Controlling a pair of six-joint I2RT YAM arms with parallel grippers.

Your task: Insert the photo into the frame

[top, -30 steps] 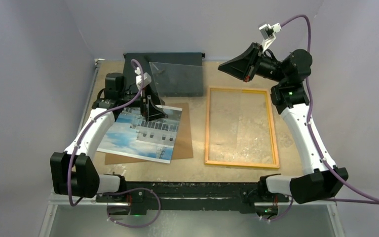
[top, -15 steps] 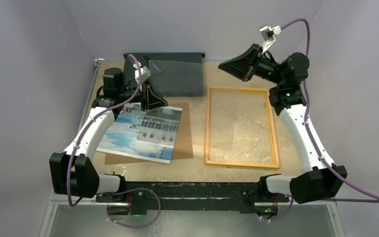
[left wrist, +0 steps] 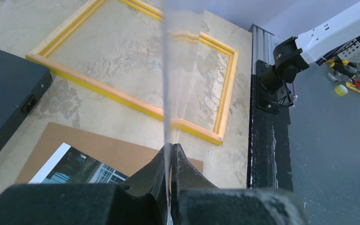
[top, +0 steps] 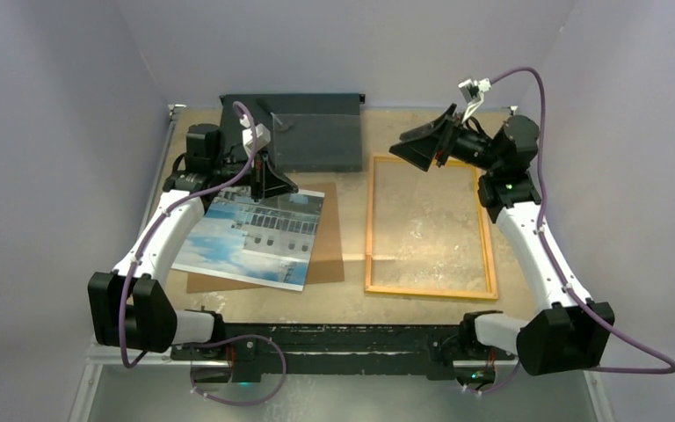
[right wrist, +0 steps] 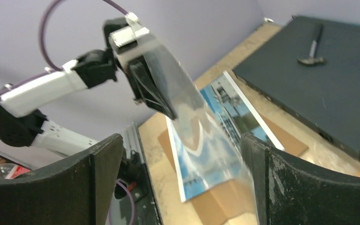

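Note:
The photo (top: 246, 237) of a pale building under blue sky lies face up at the left, on a brown backing board (top: 330, 255). The yellow-orange frame (top: 489, 229) lies flat at the right, apart from the photo. My left gripper (top: 268, 192) hovers over the photo's far edge, shut on one edge of a clear pane (left wrist: 178, 70). The pane rises edge-on from the left gripper (left wrist: 171, 147), above the frame (left wrist: 122, 96). My right gripper (top: 417, 145) hangs open above the frame's far left corner. Through the right gripper (right wrist: 180, 140) I see the pane (right wrist: 187, 108) slanting over the photo (right wrist: 241, 110).
A flat black box (top: 316, 132) lies at the back of the table, behind the photo and frame. A black rail (top: 343, 338) carrying both arm bases runs along the near edge. The backing board (left wrist: 108, 147) sticks out from under the photo.
My left gripper shut on the clear pane's edge. My right gripper opened, let the pane go and dropped lower over the frame's far corner.

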